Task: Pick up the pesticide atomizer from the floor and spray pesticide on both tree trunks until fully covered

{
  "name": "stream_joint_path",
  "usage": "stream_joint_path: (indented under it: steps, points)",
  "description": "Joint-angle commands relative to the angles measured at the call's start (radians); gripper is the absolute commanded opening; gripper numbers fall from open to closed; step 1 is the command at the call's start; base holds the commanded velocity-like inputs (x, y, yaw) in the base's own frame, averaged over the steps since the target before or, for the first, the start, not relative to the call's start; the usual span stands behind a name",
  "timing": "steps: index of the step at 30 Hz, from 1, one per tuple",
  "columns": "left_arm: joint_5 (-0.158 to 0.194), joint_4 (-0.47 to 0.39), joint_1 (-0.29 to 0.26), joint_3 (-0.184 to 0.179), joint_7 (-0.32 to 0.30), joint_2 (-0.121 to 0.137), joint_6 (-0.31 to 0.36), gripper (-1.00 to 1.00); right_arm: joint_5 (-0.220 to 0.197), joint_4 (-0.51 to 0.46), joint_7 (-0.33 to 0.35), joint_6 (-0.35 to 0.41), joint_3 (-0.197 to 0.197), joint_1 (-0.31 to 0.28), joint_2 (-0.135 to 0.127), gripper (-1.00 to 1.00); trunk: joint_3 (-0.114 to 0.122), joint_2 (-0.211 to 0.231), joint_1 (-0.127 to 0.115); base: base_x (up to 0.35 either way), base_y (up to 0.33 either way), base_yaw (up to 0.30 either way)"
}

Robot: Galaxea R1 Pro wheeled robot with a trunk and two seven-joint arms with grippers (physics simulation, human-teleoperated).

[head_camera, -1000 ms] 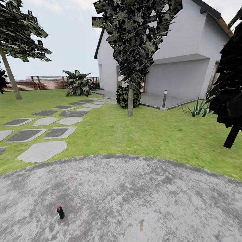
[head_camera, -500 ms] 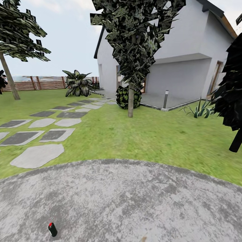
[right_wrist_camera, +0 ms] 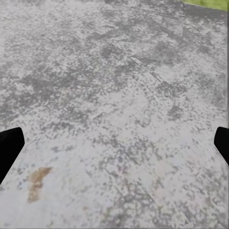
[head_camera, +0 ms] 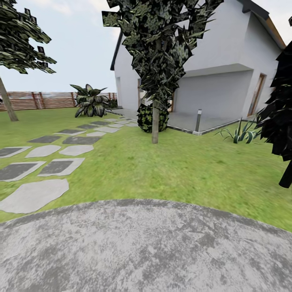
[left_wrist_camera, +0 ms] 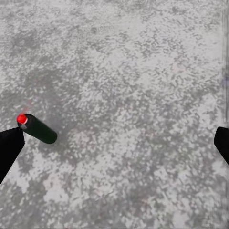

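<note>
Above the pesticide atomizer (left_wrist_camera: 37, 129), left end effector (left_wrist_camera: 114, 145) wide, empty.

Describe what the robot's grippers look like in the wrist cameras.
Little of them shows. The left gripper appears as two plain black fingertips at the picture's edges, with blunt angular ends and no markings or cables visible. The right gripper looks the same: two matte black fingertips.

Head view facing house (head_camera: 227, 81) across lawn (head_camera: 170, 170), both wrists near pavement (left_wrist_camera: 143, 71) (shared by all)
</note>
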Motion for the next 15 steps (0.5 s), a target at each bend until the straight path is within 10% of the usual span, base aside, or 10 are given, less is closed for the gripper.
stream_joint_path:
  steps: [1,15]
  points:
    - [-0.001,0.001,-0.001,0.002,0.001,0.000,-0.003,1.00,0.000,0.001,0.000,-0.003,-0.001,-0.001,0.000,1.00,-0.001,0.000,0.000,0.340,-0.120,-0.028]
    - [0.000,0.001,-0.001,0.004,0.001,0.001,-0.003,1.00,0.000,0.002,0.000,-0.003,-0.001,-0.001,0.000,1.00,-0.001,0.000,0.000,0.340,-0.013,-0.002]
